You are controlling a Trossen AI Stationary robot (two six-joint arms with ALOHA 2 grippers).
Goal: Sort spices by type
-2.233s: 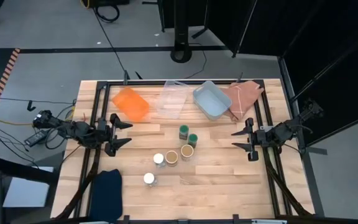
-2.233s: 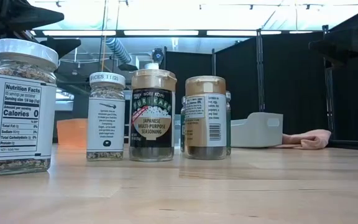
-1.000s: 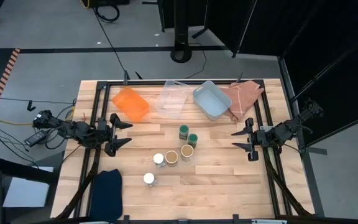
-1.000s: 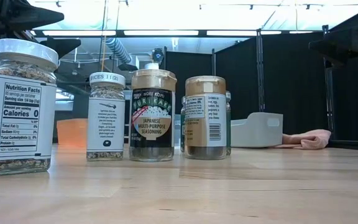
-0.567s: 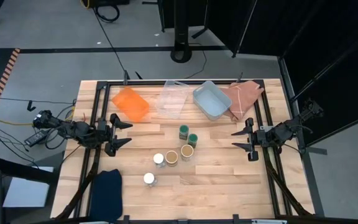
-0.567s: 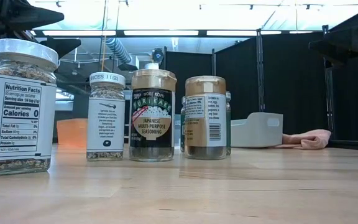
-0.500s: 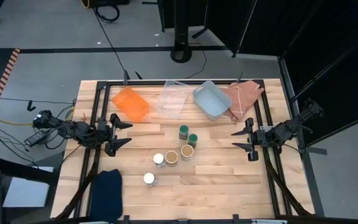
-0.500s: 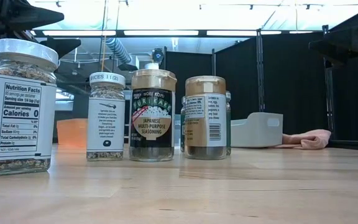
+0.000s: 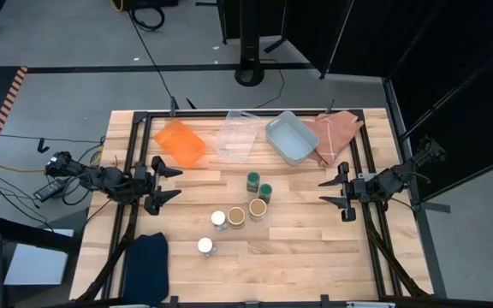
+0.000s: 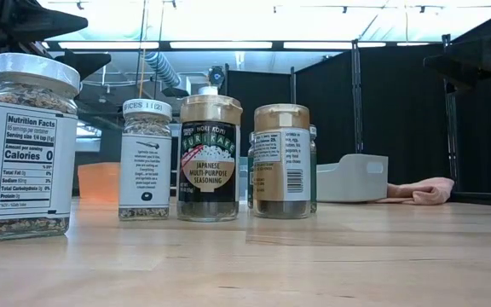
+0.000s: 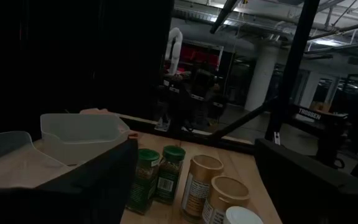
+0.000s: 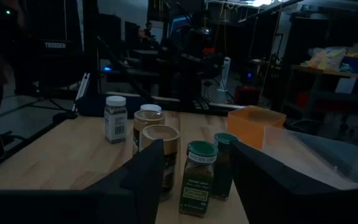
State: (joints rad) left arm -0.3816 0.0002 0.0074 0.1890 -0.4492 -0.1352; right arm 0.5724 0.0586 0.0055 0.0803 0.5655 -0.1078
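High view: six spice jars cluster at table centre, unsorted; green-lidded pair [image 9: 258,185] at 12 o'clock of the group, tan-topped pair [image 9: 246,211] in the middle, white-lidded pair [image 9: 211,232] toward 7 o'clock. Orange tray [image 9: 181,142], clear tray [image 9: 238,135] and grey-blue tray [image 9: 292,137] wait beyond, presumably one per type. Left gripper [image 9: 166,182], at 9 o'clock, stands spread and empty; right gripper [image 9: 333,192], at 3 o'clock, holds nothing.

Low view: all visible jars upright.

Wrist views: each gripper faces the cluster; the right one's narrower gap reads as part open.

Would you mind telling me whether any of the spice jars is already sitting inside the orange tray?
No, in the high view the orange tray holds nothing, and all six spice jars stand on the bare wooden table.
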